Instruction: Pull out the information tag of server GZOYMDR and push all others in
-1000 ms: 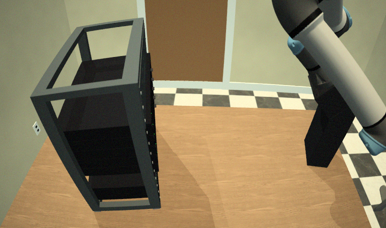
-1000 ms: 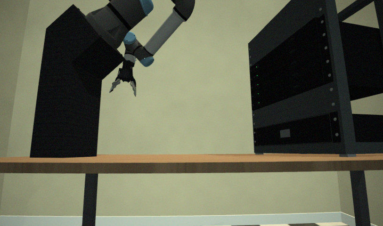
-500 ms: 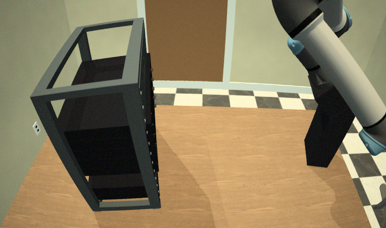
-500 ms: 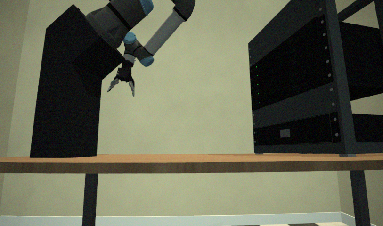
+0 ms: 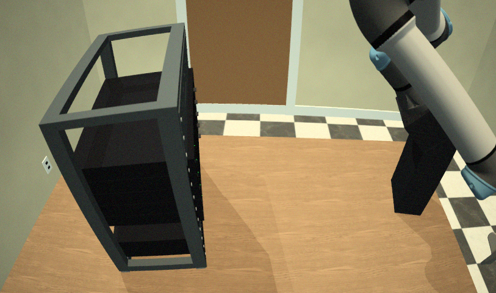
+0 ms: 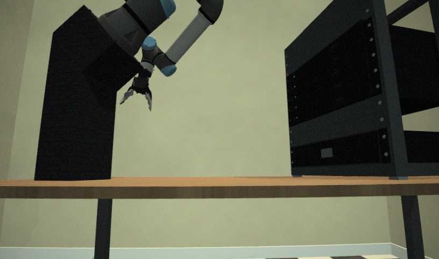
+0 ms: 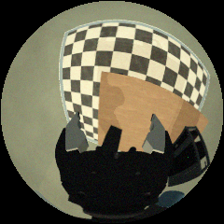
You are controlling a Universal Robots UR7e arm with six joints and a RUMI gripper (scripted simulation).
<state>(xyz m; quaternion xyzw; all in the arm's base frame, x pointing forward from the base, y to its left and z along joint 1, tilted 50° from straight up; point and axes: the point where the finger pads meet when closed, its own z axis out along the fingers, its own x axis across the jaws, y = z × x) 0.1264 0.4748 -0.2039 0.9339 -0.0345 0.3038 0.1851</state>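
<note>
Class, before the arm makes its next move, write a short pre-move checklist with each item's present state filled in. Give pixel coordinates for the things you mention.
1. Grey fingers (image 6: 135,100) open, holding nothing: ok.
2. Tall dark-grey metal rack (image 5: 172,65) (image 6: 390,96) upright on the wooden table (image 5: 315,203) (image 6: 195,191) (image 7: 140,103): ok.
3. Fingers apart from the rack: ok.
4. Rack exactly at its starting spot: cannot tell.
5. Service tag GZOYMDR readable on a black server: cannot tell.
6. Every information tag's position, in or out: cannot tell.

Wrist view facing obliquely downward
</note>
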